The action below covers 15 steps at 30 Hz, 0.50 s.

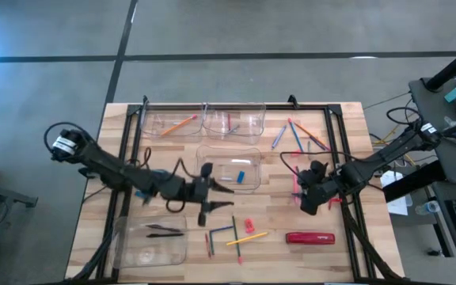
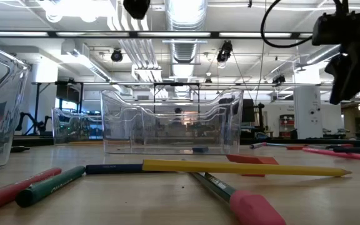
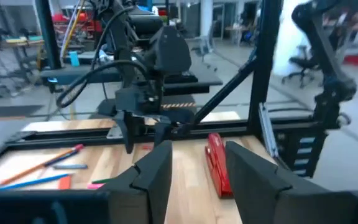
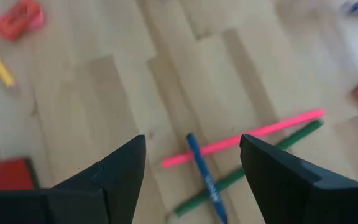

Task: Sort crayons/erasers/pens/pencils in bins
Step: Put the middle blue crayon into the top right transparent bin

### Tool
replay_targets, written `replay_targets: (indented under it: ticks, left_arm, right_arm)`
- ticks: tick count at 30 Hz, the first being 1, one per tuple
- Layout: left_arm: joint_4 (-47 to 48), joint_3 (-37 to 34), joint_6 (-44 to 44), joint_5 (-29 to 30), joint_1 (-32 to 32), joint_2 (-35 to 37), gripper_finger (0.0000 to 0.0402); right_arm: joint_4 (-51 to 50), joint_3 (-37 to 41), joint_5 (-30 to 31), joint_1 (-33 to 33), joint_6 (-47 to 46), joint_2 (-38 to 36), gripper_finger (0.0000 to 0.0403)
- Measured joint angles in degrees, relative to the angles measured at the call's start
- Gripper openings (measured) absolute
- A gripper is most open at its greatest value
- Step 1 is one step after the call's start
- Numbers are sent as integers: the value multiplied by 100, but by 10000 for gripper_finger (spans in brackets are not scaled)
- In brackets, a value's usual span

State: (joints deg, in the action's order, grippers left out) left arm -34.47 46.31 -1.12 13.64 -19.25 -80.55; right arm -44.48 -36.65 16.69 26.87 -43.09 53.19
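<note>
- Over the counter (image 1: 347, 253), seen from above, four bins are partly filled: the far-left bin (image 1: 172, 123) holds an orange pencil (image 1: 179, 124), the middle bin (image 1: 229, 169) a small blue piece (image 1: 241, 176), the near-left bin (image 1: 150, 241) dark sticks. Loose sticks lie in a far-right cluster (image 1: 295, 134) and a near-centre cluster (image 1: 232, 235), beside an eraser (image 1: 248, 226) and a red oblong object (image 1: 309, 237). Most sorting is judged undone.
- At counter height, a yellow pencil (image 2: 245, 167) and green and red sticks are seen unsorted before a clear bin (image 2: 170, 125).
- From the left wrist, the left hand (image 3: 197, 171) is shown spread and empty.
- From the right wrist, the right hand (image 4: 191, 171) is shown spread above crossed pink (image 4: 244, 138), blue (image 4: 205, 177) and green (image 4: 247, 165) sticks, nothing pinched.
</note>
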Motion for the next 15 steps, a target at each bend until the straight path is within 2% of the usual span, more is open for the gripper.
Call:
replay_targets:
  ticks: [3,7,12,15]
  left_arm:
    - [-247,-92,-45,-231,161,-51,165]
    - [-270,-12,-25,-241,191,-156,225]
    - [-282,20,18,393,190,-168,305]
    - [-353,16,5,662,191,-169,336]
  right_arm:
    - [-7,69,-251,1,24,40,250]
    - [-18,145,-322,0,26,104,250]
    - [-11,253,-322,0,24,142,250]
    - [40,376,-319,0,23,140,250]
